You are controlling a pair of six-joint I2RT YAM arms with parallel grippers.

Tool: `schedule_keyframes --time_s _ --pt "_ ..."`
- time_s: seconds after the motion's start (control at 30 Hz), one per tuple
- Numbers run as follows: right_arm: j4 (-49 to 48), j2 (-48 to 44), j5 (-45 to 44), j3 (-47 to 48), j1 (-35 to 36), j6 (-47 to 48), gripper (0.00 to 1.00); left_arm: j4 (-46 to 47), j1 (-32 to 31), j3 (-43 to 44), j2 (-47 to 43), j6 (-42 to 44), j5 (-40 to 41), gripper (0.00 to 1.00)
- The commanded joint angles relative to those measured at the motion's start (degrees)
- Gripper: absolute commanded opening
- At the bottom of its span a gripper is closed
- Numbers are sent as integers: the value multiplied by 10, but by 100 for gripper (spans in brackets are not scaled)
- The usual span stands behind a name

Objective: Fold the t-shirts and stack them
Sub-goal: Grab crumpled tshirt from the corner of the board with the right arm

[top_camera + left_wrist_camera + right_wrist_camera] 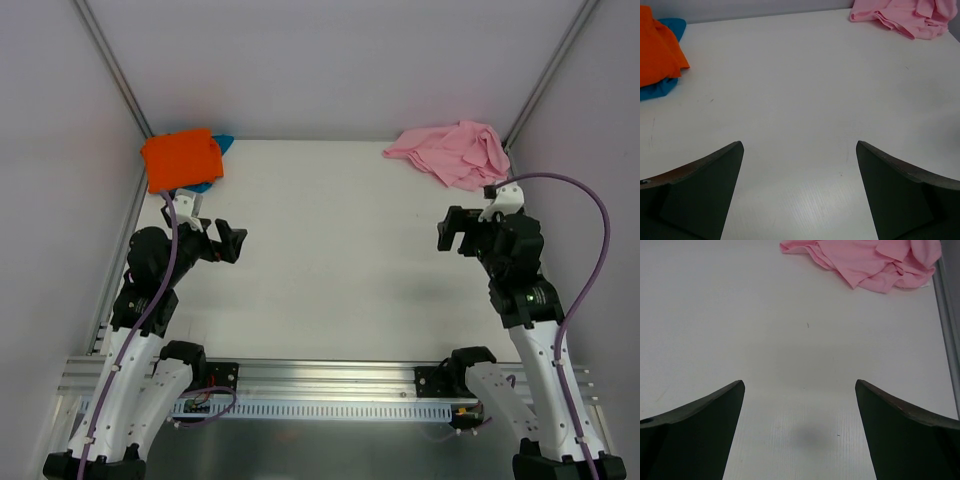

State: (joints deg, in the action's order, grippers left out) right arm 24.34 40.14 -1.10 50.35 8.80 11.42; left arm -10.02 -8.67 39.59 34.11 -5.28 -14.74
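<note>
A folded orange t-shirt (181, 158) lies on a teal-blue t-shirt (222, 141) at the table's far left corner; the left wrist view shows the orange one (657, 47) over the blue one (657, 89). A crumpled light pink t-shirt (455, 152) sits at the far right corner, also seen by both wrists (905, 17) (875, 262). My left gripper (234, 241) hovers open below the stack, nothing between its fingers (700, 185). My right gripper (446, 232) hovers open just below the pink shirt, empty too, fingers (900, 430) wide apart.
The white table (330, 260) is boxed in by pale walls with metal corner posts (115, 70) (550, 70). An aluminium rail (330, 385) runs along the near edge between the arm bases.
</note>
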Motion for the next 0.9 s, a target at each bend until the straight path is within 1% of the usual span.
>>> schedule_keyframes --time_s 0.0,0.03,0.07,0.1,0.17,0.2,0.27,0.3,0.37,0.4,0.47,0.53,0.57,0.7,0.8,0.87 --pt "-39 57 -94 32 2 -11 100 18 -4 1 -6 3 -12 99" --pt "-37 91 -114 54 0 -14 100 18 -4 2 -7 3 -13 99" --pt "-32 174 -125 82 -4 -15 99 17 -4 2 -7 2 -13 99" --pt "-16 222 -129 154 -11 -15 99 18 -4 2 -8 1 -13 99" --pt "-1 319 -128 235 -19 -14 99 18 -4 2 -8 -2 -15 99" --pt "8 407 -129 312 -29 -15 100 20 -4 0 -10 -3 -16 99" --pt "10 482 -119 379 -42 -26 99 18 -4 0 -9 -3 -20 99" --pt "14 552 -103 443 -62 -36 99 19 -4 0 -9 -3 -20 98" --pt "31 620 -74 509 -83 -75 99 19 -4 0 -7 -2 -17 99" --pt "47 681 -62 567 -104 -88 99 18 -4 0 -4 -2 -16 99" --pt "64 737 -32 620 -119 -104 99 17 -4 0 -4 -1 -17 99" --pt "83 801 -28 662 -131 -105 99 18 -4 0 0 -1 -16 99" --pt "80 816 -19 682 -135 -105 99 18 -4 1 2 -2 -17 99" --pt "50 869 23 692 -151 -112 98 17 -4 6 18 -2 -25 99" --pt "34 906 53 701 -151 -112 96 16 -4 9 25 -2 -28 99" --pt "21 927 72 702 -150 -130 95 17 -4 9 25 -2 -27 99"
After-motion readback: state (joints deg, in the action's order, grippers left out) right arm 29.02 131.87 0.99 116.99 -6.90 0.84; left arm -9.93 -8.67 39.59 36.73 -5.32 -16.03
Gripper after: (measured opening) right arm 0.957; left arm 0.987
